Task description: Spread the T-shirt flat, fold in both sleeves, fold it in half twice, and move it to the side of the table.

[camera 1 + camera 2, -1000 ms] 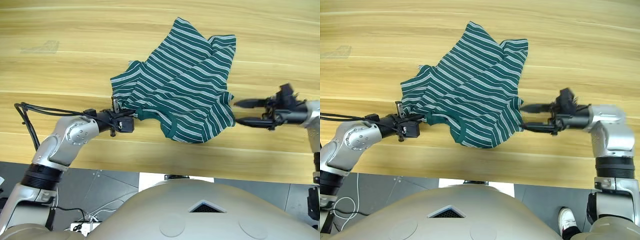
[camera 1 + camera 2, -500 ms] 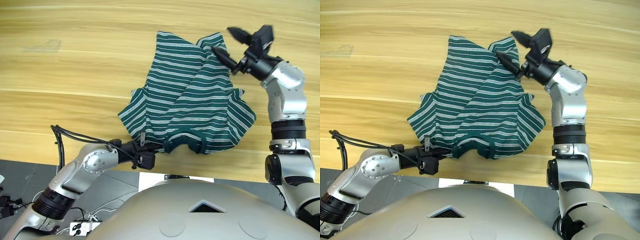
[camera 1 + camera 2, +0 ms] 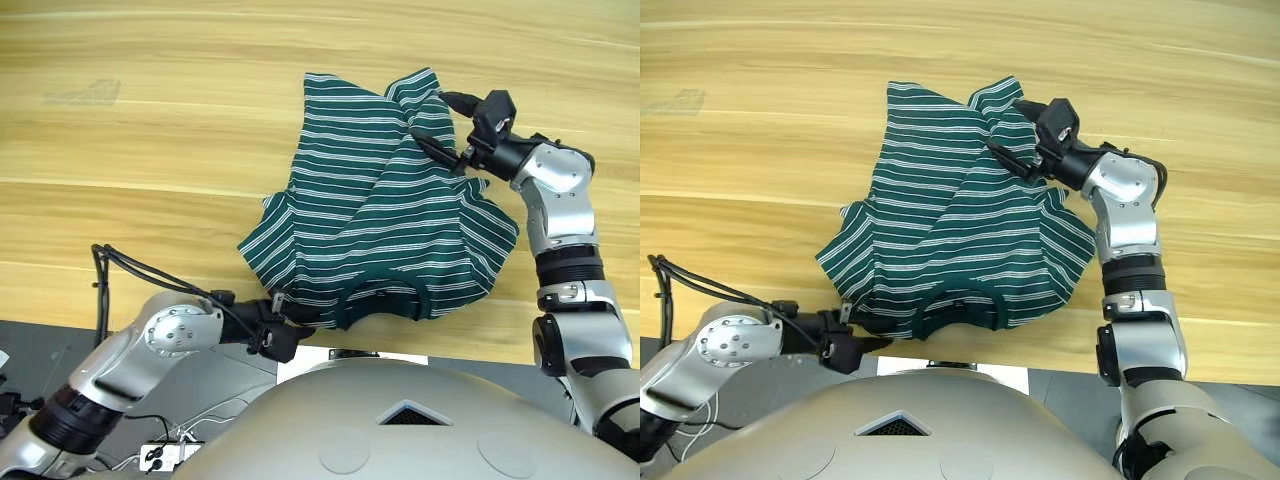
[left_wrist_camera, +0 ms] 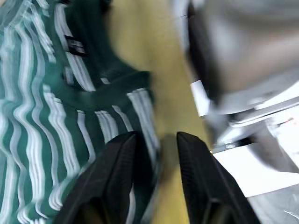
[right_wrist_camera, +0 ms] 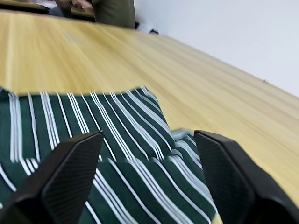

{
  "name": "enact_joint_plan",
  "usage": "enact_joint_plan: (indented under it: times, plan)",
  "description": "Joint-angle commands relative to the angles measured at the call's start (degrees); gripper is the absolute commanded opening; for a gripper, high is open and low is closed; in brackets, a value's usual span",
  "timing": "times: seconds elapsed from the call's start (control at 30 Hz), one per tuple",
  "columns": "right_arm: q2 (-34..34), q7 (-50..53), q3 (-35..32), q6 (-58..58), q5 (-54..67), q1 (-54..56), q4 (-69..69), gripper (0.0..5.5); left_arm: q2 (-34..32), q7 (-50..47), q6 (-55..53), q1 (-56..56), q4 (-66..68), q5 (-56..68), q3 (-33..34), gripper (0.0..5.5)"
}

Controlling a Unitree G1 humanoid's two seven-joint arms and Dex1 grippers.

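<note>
The shirt (image 3: 380, 210) is lying bunched at the middle of the bench (image 3: 150, 150), its long axis running from the collar (image 3: 385, 295) at lower centre up to a corner at upper centre-right. The left fingers (image 3: 290, 325), at lower left, are letting go of the shoulder edge beside the collar. The right fingers (image 3: 432, 118), at upper right, are hanging spread apart over that far corner and are much the nearer to it. Spreading likely calls for them closing there and pulling away from the left.

left arm (image 3: 175, 332): silver, looped black cables (image 3: 140, 267); right arm (image 3: 560, 200): silver, black rings; right pincer (image 3: 432, 118): black, textured
</note>
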State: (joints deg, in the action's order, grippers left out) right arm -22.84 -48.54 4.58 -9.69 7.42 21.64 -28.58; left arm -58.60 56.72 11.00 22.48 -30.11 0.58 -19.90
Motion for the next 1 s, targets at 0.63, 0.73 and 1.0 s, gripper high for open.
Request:
enact_joint_plan:
  times: [0.63,0.73,1.0]
  plan:
    - [5.5,35.0,15.6,-3.5,-32.4,30.7,-49.0,3.63,42.0,-35.1,2.0,-58.0,69.2,-10.2,-4.0,2.40]
    - [5.9,35.9,17.8,-2.4,-35.6,28.9,-50.1,3.63,45.5,-36.1,5.3,-59.4,78.5,-13.5,-5.4,2.40]
    - [-0.3,36.2,13.8,-2.8,-33.2,22.9,-50.3,3.63,43.4,-40.6,11.4,-54.5,94.1,-16.5,-3.3,2.40]
